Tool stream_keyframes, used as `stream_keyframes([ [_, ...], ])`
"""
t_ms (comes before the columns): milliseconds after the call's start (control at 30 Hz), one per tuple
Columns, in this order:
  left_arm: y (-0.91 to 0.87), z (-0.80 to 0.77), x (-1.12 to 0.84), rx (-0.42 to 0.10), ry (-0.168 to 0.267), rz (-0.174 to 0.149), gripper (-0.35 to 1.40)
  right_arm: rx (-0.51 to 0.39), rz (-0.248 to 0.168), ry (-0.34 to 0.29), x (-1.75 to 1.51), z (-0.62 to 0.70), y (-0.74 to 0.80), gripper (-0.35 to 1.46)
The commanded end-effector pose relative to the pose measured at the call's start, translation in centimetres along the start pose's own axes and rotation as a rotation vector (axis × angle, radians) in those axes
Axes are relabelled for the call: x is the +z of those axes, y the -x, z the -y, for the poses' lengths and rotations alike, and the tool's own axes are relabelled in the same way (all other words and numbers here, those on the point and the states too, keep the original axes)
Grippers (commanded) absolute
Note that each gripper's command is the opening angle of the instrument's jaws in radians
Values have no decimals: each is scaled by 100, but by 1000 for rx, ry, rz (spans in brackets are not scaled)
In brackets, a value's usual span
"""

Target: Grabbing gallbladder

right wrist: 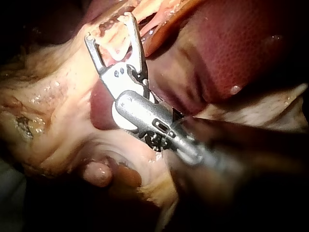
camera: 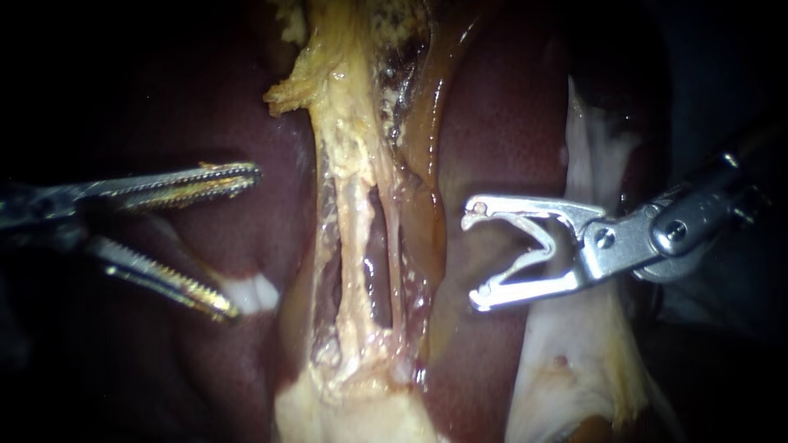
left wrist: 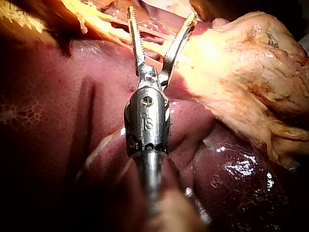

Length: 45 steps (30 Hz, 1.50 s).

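The gallbladder point(camera: 353, 414) lay pale on the dark liver point(camera: 492, 123), and my left instrument point(camera: 246, 243) and my right instrument point(camera: 472, 258) each had a hand spread apart, the left holding nothing, the right a pale clip.

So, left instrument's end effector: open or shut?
Open. On the left instrument the end effector shows a wide gap in endoscope and left wrist views; nothing gripped.
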Motion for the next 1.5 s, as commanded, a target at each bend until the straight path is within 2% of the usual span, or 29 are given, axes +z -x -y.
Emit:
stream_keyframes([
  [33,2,0,0,-1,0,0,79,0,0,0,0,0,0,57],
  [133,8,-2,1,-4,22,1,74,0,0,0,0,0,0,57],
  [200,13,-7,1,-2,59,-2,71,0,0,0,0,0,0,57],
  [433,29,-45,7,-84,180,0,59,0,0,0,0,0,0,57],
  [567,23,-69,15,-104,239,0,57,0,0,0,1,0,0,57],
  [733,3,-92,26,-139,293,1,54,0,0,0,1,0,0,57],
  [833,-5,-99,29,-155,305,3,54,0,0,0,1,0,0,57],
  [967,-11,-104,31,-190,304,12,46,0,0,0,1,0,0,57],
  [1233,-21,-110,43,-234,306,-7,30,0,0,0,2,0,0,57],
  [1333,-26,-113,44,-251,304,-22,7,0,0,0,2,0,0,57],
  [1433,-31,-116,43,-280,306,-44,-35,0,0,1,2,0,0,57],
  [1500,-32,-117,41,-293,305,-55,-35,0,0,1,2,0,0,57],
])
